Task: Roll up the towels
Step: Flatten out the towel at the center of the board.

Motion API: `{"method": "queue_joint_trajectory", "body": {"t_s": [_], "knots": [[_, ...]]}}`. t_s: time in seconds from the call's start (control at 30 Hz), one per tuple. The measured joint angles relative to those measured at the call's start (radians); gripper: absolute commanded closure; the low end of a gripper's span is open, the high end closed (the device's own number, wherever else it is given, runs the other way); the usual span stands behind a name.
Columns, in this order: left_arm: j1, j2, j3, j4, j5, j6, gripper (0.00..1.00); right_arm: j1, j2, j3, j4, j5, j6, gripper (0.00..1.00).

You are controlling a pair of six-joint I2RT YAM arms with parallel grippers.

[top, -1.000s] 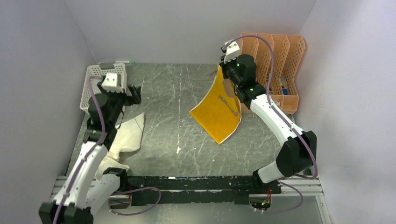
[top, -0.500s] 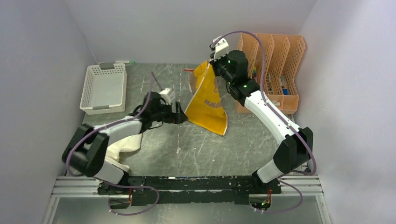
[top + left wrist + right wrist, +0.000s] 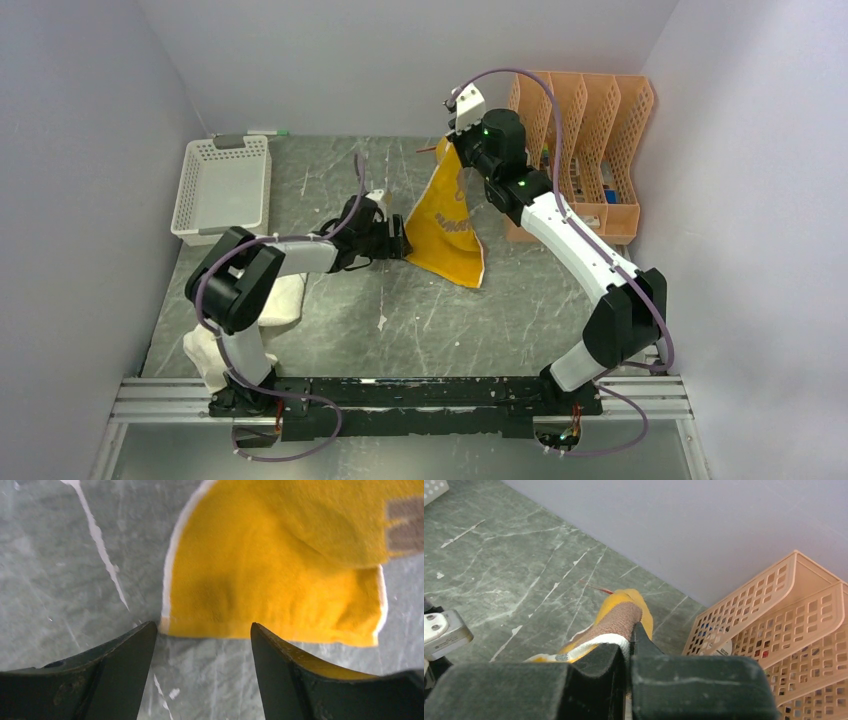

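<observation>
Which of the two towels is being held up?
The mustard-yellow towel, pinched by the right pincer; the cream-white towel lies on the table.

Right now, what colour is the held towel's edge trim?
White, bordering the mustard-yellow cloth towel; clearest in left wrist view.

Yellow towel (image 3: pixel 447 222) blocks mid-table; nearer tabletop (image 3: pixel 470 320) bare but for the cream-white towel at left.

Pale lilac walls (image 3: pixel 400 60) box in a scratched grey-green marble tabletop (image 3: pixel 450 330), white basket (image 3: pixel 222 190) far left, orange file rack (image 3: pixel 585 120) far right.
</observation>
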Motion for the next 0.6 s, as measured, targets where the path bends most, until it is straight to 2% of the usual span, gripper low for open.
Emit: {"method": "queue_joint_trajectory", "body": {"t_s": [0.27,0.6], "knots": [[-0.004,0.112,0.142,-0.060,-0.121,-0.019,0.36,-0.002,0.000,0.000,0.001,-0.001,-0.005,1.00],[-0.039,0.143,0.189,-0.105,-0.230,-0.019,0.40,-0.008,-0.031,-0.002,0.002,0.000,-0.005,1.00]]}}
